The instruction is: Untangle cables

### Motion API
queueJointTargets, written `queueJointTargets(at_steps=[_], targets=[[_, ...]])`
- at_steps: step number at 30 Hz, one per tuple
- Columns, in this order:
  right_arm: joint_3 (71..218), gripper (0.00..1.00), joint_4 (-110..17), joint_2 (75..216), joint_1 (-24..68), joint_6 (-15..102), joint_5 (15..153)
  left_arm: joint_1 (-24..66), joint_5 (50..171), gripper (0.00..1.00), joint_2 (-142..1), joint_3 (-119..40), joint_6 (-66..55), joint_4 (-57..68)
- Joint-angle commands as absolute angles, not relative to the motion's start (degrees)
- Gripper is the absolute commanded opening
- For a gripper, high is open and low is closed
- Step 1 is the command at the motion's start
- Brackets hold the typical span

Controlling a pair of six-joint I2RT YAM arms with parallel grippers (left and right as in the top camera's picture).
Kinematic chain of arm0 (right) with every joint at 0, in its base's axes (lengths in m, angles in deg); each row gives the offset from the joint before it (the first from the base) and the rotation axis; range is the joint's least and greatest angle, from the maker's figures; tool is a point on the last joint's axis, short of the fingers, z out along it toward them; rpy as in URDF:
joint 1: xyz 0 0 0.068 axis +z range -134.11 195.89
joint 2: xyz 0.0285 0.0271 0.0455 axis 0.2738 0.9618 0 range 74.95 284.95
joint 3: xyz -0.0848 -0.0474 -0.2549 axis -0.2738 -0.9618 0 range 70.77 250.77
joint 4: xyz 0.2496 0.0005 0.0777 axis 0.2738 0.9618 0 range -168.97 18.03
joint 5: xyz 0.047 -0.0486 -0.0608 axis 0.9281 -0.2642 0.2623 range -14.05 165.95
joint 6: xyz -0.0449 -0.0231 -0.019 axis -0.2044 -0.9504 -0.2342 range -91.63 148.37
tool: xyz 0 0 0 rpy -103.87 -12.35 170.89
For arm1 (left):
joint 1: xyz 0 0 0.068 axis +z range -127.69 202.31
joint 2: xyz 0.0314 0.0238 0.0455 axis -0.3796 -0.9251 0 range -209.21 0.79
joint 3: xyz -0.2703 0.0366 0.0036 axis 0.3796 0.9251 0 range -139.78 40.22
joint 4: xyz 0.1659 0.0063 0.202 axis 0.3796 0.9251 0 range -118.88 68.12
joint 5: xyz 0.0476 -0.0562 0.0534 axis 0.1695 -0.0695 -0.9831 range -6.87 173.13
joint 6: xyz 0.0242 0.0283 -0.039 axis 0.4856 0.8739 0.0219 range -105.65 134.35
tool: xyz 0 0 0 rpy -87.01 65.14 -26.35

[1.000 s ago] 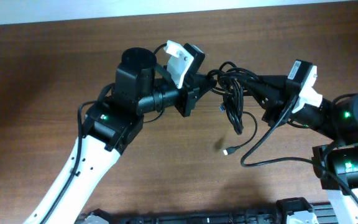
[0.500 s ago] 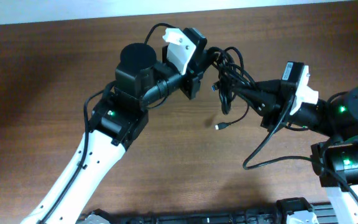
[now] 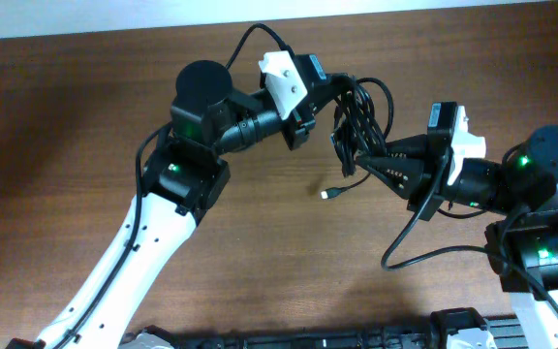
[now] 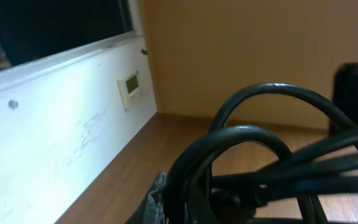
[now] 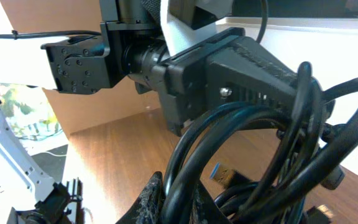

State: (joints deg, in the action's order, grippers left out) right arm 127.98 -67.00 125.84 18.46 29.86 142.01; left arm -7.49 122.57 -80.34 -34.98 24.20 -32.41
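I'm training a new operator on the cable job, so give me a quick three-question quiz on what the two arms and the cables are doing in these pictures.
1. True or false: the cables lie flat on the table, and neither gripper touches them.
2. Where is the cable bundle? A) between the left gripper and the right gripper; B) at the table's left edge; C) behind the left arm's base.
3. In the overhead view, how many light-tipped plugs hang free from the bundle?
Key: 1 false, both grippers hold the bundle; 2 A; 3 one.
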Motion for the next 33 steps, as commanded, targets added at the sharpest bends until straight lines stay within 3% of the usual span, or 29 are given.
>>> queueJointTargets(at_steps=[1,9,10,11,14,20,26,30,33], targets=[[129.2,0.13,-67.2,125.9,18.4,30.4,139.6,-7.2,129.5,0.00,-80.2,-35.2,28.3,-33.2],[129.2,0.14,-67.2,129.3,18.4,30.4,138.3,-7.2,136.6,0.00,-80.2,-35.2,29.7,-33.1],[129.2,0.04,-67.1,129.3,18.4,30.4,138.3,-7.2,136.5,0.00,-80.2,-35.2,29.7,-33.1],[129.2,0.04,-67.2,129.3,18.4,30.4,138.4,-7.2,135.8,0.00,-80.2,-35.2,29.7,-33.1],[129.2,0.04,-67.2,128.5,18.4,30.4,138.5,-7.2,125.7,0.00,-80.2,-35.2,28.1,-30.3],[129.2,0.04,-67.2,124.6,18.4,30.3,138.5,-7.2,95.4,0.00,-80.2,-35.2,13.2,-21.5],[129.2,0.04,-66.2,124.0,18.3,30.4,137.9,-6.2,89.9,0.00,-80.2,-35.2,5.1,-19.2],[129.2,0.04,-62.4,124.0,14.9,30.4,131.4,-4.9,92.2,0.00,-80.2,-35.2,3.1,-18.1],[129.2,0.04,-59.1,124.1,11.4,30.4,122.3,-4.9,103.8,0.00,-80.2,-35.2,8.2,-19.9]])
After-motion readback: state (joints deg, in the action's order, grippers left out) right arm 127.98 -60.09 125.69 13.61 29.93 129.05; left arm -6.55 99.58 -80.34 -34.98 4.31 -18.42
